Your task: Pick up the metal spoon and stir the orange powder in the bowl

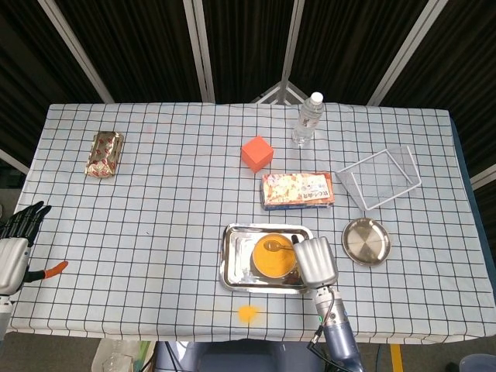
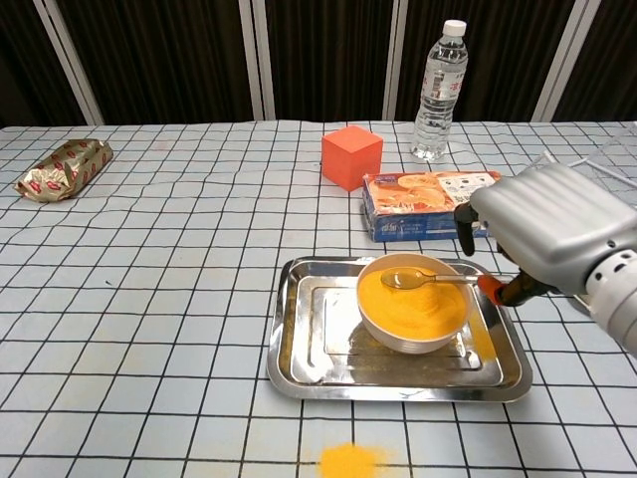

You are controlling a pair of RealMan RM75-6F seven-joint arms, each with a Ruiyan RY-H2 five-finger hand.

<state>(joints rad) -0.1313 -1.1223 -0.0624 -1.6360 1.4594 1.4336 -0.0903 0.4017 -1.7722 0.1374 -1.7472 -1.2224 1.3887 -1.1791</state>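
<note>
Your right hand (image 2: pixel 552 234) is hovering by the spoon (image 2: pixel 423 279), which is lying in the bowl (image 2: pixel 413 307). I cannot tell its fingers' state; stirring is not yet starting

A lab-style test setup: a checked-cloth table (image 1: pixel 194 201) backed by black curtains (image 2: pixel 318 60) on metal poles (image 1: pixel 201 46).

One spoon (image 2: pixel 416 279), one bowl (image 2: pixel 412 302), one tray (image 2: pixel 299 354), one bottle (image 2: pixel 439 92), one cube (image 2: pixel 350 156), one box (image 2: pixel 423 203), one plate (image 1: pixel 366 241).

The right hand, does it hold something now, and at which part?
It cannot be told. The right hand is at the handle end of the metal spoon, whose scoop lies in the bowl, but the contact is hidden.
</note>
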